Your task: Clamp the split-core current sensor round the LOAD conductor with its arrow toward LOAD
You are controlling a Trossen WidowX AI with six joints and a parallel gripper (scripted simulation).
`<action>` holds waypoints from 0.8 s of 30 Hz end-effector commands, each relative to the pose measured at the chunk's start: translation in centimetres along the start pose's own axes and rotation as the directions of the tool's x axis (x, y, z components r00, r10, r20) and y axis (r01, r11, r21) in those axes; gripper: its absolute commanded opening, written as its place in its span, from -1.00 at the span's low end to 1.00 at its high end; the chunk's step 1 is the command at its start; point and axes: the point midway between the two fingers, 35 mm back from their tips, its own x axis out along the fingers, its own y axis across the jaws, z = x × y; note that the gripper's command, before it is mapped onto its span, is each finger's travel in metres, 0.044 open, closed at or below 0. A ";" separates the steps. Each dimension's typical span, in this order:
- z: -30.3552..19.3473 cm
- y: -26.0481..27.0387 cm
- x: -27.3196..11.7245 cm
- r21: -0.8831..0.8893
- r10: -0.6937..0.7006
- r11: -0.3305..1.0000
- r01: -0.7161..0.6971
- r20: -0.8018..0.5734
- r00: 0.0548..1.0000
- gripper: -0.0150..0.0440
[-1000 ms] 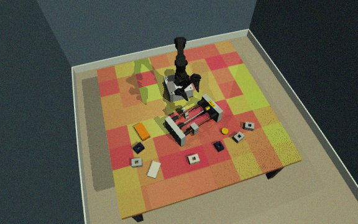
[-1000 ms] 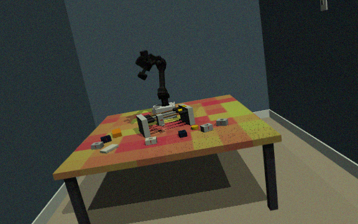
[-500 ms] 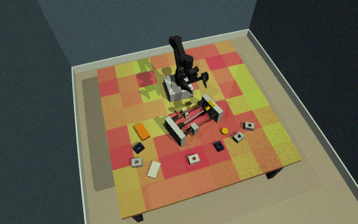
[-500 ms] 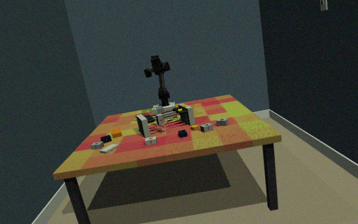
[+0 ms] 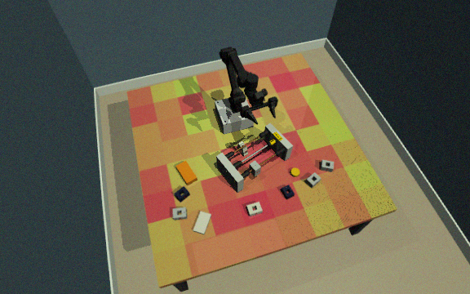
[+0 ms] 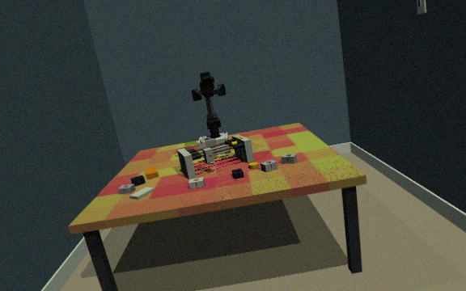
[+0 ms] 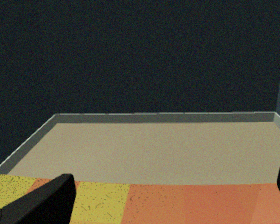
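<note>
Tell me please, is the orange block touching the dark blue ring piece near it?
Apart. The top view shows a strip of tabletop between the orange block and the dark blue ring piece.
</note>
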 end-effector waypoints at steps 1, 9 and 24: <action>-3.7 3.0 2.8 0.019 0.071 0.997 -0.069 -0.324 0.943 1.00; -8.9 7.9 3.0 0.031 0.125 0.988 -0.154 -0.745 0.656 1.00; -12.8 12.4 -1.5 -0.020 0.007 0.972 -0.235 -0.993 0.114 1.00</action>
